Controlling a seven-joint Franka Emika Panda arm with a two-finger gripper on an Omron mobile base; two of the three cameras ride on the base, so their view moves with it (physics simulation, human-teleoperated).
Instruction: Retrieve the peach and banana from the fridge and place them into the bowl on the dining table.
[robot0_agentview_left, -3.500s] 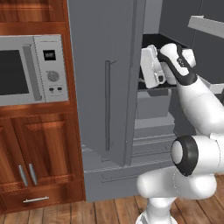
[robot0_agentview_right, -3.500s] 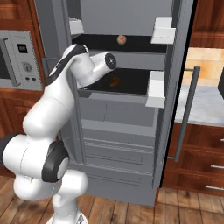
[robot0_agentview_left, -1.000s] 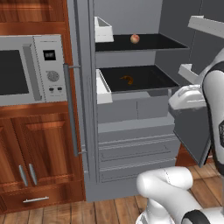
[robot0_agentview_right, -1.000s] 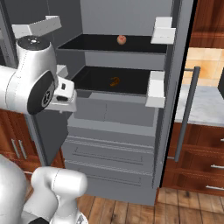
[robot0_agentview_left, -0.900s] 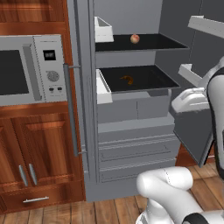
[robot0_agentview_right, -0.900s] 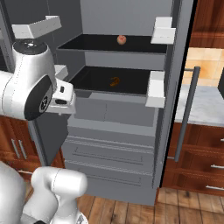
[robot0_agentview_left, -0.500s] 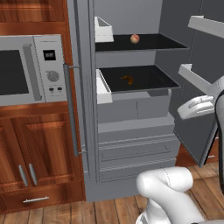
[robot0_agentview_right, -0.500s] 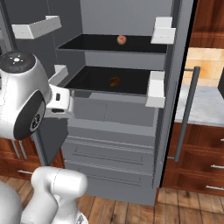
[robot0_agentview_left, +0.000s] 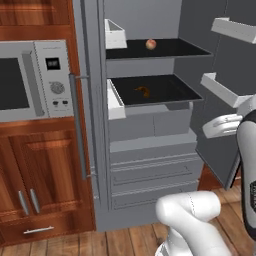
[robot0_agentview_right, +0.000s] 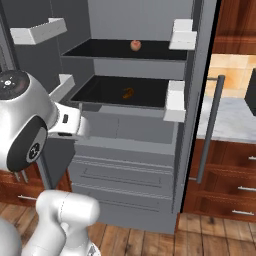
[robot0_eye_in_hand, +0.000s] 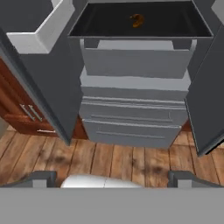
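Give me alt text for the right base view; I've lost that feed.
The fridge stands with both doors open, the peach on its upper black shelf and the banana on the shelf below. The robot's white arm fills the lower left, in front of the bottom drawers.

The fridge (robot0_agentview_right: 150, 165) stands open. The peach (robot0_agentview_right: 135, 45) sits mid-rear on the top black shelf; a small brown-orange banana (robot0_agentview_right: 128, 92) lies mid-shelf 1 level below.
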